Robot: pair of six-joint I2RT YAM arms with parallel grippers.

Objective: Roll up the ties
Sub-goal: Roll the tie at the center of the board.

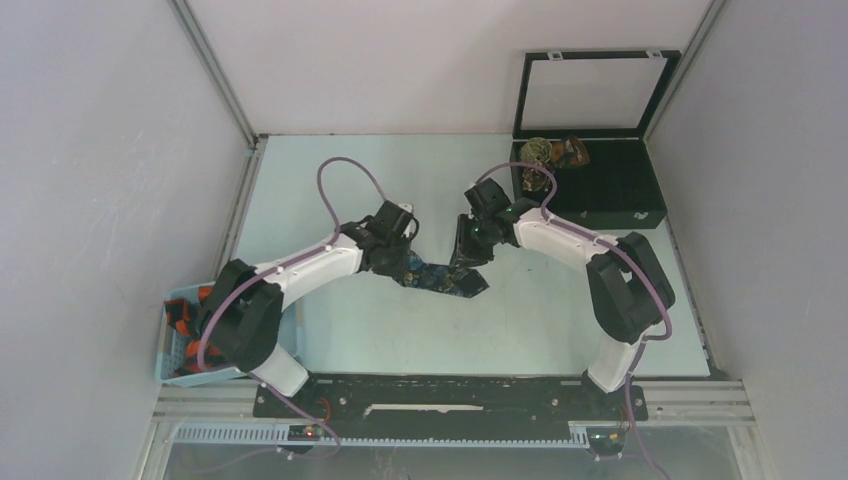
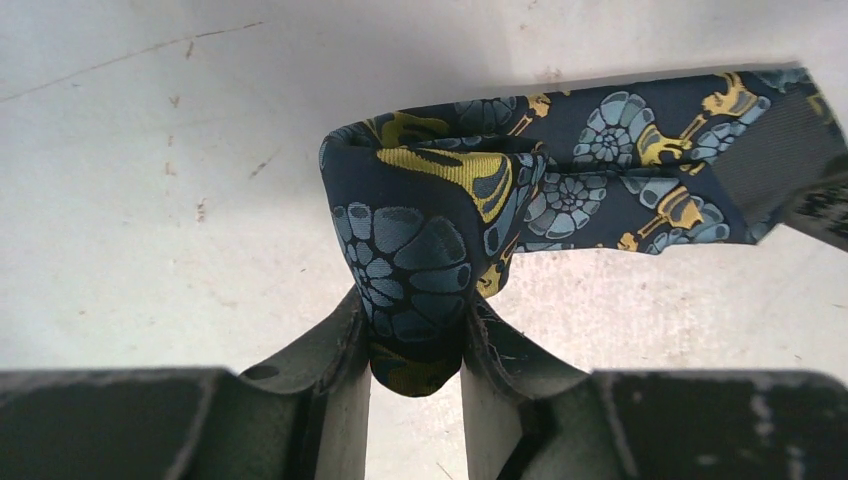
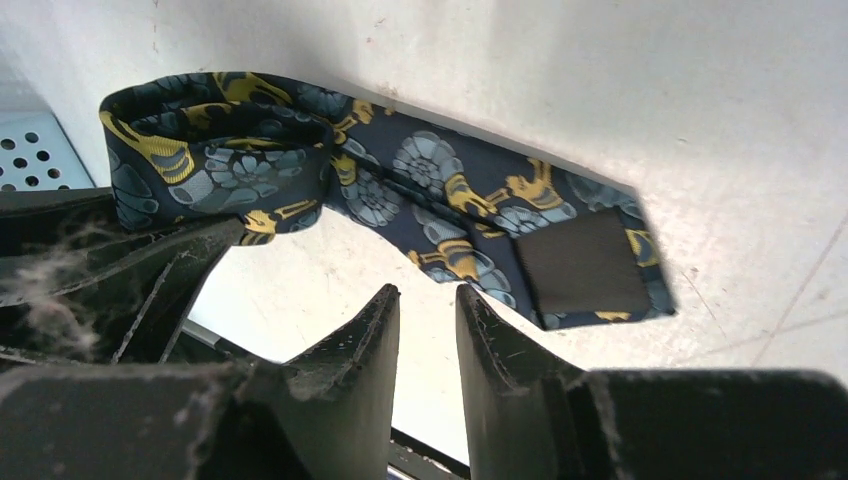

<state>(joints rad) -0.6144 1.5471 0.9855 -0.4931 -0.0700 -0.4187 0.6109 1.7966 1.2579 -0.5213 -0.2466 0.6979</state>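
I am clamping the left gripper (image 2: 415, 312) on the coiled 9 o'clock end of the navy tie (image 1: 447, 280), which is lying on the table (image 1: 400, 335) with its long axis running 9-to-3 and the end with the black patch (image 3: 585, 262) pointing toward 3, while the right gripper (image 3: 427, 300) is hovering with jaws apart.

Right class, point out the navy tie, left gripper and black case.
navy tie (image 2: 600, 150): left wrist view, flat patterned band
left gripper (image 2: 415, 322): left wrist view, between fingertips
black case (image 1: 612, 182): top external view, open-lidded box at back-right

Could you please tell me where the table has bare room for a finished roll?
Bare mat lies back-left, behind the left gripper, and near-centre, between the navy tie and the base rail. Crowded: mid-table around the right gripper and tie, and back-right by the black case.
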